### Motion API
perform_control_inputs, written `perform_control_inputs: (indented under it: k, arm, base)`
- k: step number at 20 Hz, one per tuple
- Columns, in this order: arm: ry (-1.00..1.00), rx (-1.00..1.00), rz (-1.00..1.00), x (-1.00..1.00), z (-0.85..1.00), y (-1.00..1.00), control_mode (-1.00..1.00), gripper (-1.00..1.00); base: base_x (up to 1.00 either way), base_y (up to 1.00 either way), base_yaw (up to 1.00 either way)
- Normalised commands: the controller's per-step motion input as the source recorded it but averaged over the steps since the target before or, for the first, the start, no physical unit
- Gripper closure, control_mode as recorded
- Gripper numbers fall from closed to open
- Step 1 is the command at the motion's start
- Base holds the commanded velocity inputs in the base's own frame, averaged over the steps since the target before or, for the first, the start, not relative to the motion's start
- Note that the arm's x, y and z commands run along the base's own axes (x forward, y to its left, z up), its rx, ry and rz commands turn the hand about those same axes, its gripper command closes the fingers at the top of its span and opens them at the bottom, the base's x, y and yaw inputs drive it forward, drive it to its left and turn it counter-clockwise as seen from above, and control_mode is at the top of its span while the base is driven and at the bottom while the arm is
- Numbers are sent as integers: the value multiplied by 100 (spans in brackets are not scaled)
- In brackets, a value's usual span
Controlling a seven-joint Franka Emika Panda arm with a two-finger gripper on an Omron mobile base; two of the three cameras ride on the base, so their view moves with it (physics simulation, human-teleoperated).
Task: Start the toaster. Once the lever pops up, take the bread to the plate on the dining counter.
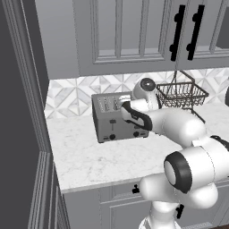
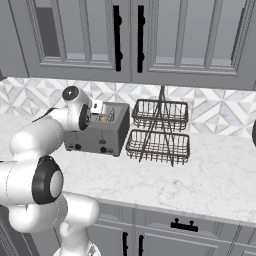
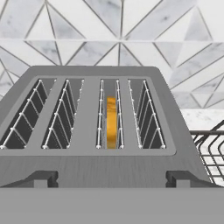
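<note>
Counter [image 1: 89, 159]: white grey-veined marble over grey drawers, patterned tile wall behind, grey cabinets above.
Toaster [image 1: 117, 117]: stands far on the counter, by the wall.
Bread [image 3: 111, 122]: upright in the third slot from the left.
Wire basket rack [image 2: 161, 131]: just right of the toaster.
Gripper [image 2: 96, 107]: above the toaster; cannot tell its spread.

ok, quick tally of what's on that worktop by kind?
toaster: 1
bread (third slot from the left in the hand view): 1
two-tier wire basket rack: 1
Total: 3
</note>
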Motion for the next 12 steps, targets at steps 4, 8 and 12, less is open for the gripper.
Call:
perform_control_inputs:
  k: [4,8,12]
  arm:
    - [0,0,0,0,0,0,-100,-100]
    - [0,0,0,0,0,0,-100,-100]
    - [0,0,0,0,0,0,-100,-100]
  base:
    - [0,0,0]
    - [0,0,0]
    - [0,0,0]
